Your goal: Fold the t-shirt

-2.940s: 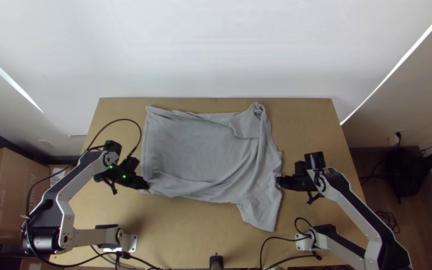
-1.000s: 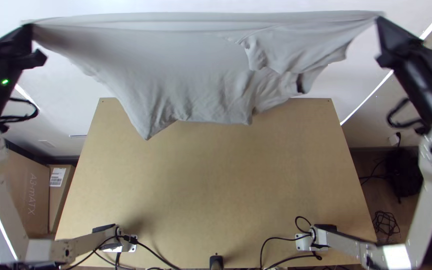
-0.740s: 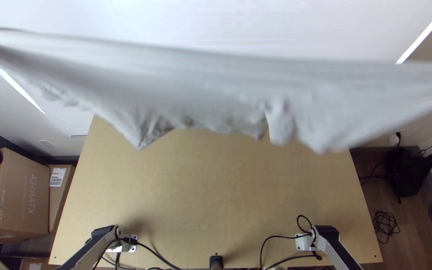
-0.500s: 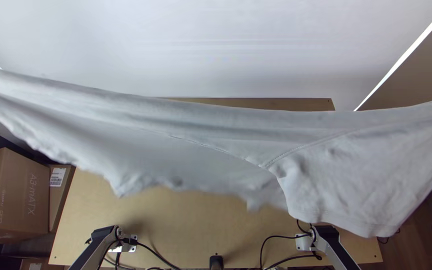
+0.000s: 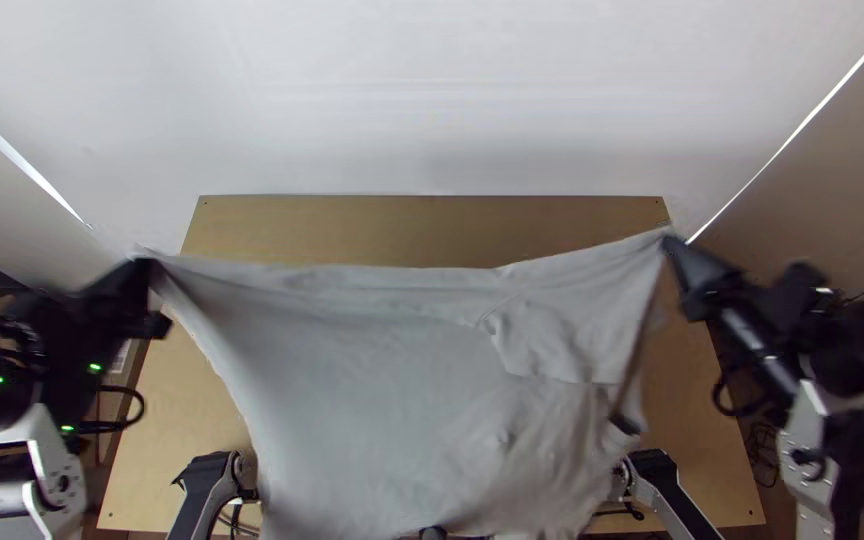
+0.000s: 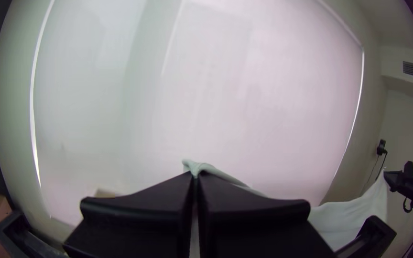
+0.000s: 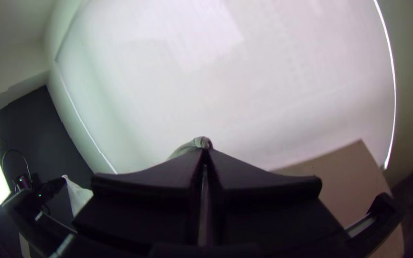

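T-shirt hangs pinched by the left end effector and right end effector, both closed tight.

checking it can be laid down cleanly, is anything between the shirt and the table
Nothing visible stands between the t-shirt, pinched by the left gripper and right gripper, and the table's far part. The hanging cloth hides much of the near part, so I can't tell there.

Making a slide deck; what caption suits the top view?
Left gripper and right gripper hold the grey T-shirt stretched over the wooden table.
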`<action>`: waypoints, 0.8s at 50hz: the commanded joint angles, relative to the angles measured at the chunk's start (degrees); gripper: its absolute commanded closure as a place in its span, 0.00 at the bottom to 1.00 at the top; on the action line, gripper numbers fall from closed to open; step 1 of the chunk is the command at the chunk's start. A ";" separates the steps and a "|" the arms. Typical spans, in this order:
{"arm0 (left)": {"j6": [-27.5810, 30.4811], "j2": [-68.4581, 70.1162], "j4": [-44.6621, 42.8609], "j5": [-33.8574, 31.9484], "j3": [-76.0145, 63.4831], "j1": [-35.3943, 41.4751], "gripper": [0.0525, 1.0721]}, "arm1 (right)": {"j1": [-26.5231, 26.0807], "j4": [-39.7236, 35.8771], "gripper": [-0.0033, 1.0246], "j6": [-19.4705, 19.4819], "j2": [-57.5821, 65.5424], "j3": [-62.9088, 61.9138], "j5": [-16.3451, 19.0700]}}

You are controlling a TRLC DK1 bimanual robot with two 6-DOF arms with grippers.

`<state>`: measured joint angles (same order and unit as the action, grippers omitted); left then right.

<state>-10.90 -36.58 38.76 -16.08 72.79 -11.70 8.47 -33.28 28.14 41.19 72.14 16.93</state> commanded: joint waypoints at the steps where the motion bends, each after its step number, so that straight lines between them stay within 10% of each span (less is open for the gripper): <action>1: 1.76 5.11 0.61 -1.06 -9.16 0.19 0.98 | 1.20 -1.26 0.98 1.65 -4.01 -9.38 -0.67; 40: 4.66 -23.01 -21.19 -2.29 -29.46 1.77 0.98 | -3.99 13.15 0.98 -4.23 28.86 -24.77 -2.07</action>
<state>-7.84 -54.15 20.51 -18.76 42.74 -10.17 5.69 -22.41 25.06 64.14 43.99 15.81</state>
